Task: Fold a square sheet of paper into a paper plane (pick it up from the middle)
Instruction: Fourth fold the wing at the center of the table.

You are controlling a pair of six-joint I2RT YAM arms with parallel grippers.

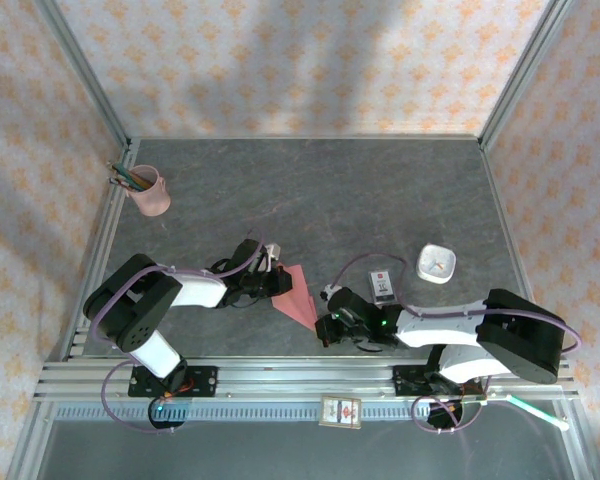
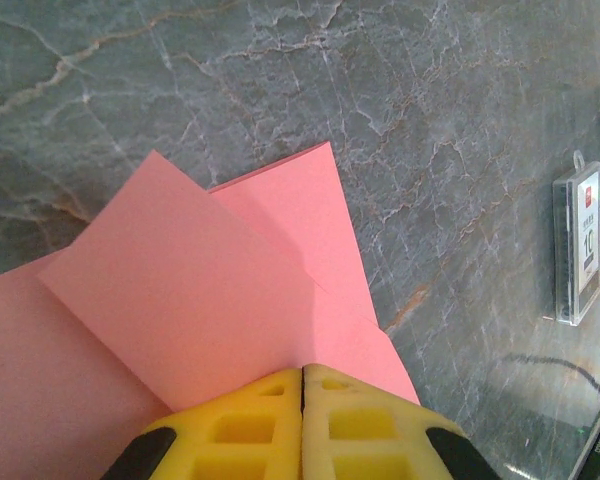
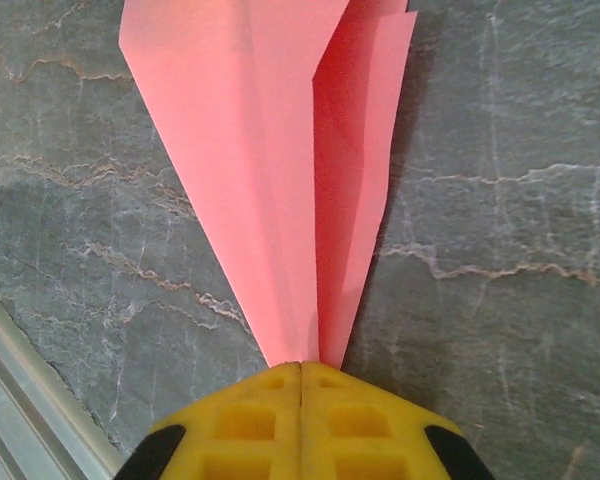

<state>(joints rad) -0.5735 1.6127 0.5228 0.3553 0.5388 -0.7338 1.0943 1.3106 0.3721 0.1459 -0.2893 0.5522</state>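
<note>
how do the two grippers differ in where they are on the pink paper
The left gripper is at the paper plane's wide end, where flaps overlap; the right gripper pinches its narrow pointed tip. The left gripper sits farther back, the right gripper nearer. Only the right is shut on it; the left is still slightly open.

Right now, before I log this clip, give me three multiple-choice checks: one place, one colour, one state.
1. The pencil cup stands: A at the table's far left; B near right; C centre.
2. The paper is: A white; B salmon-pink; C blue.
3. The left end effector and right end effector are: A both open; B both shut on the paper; C one open, one shut.
Answers: 1 A: the top view has it by the far left corner. 2 B: pink in every view. 3 C: the left jaws are still slightly open, the right jaws closed on paper.
</note>
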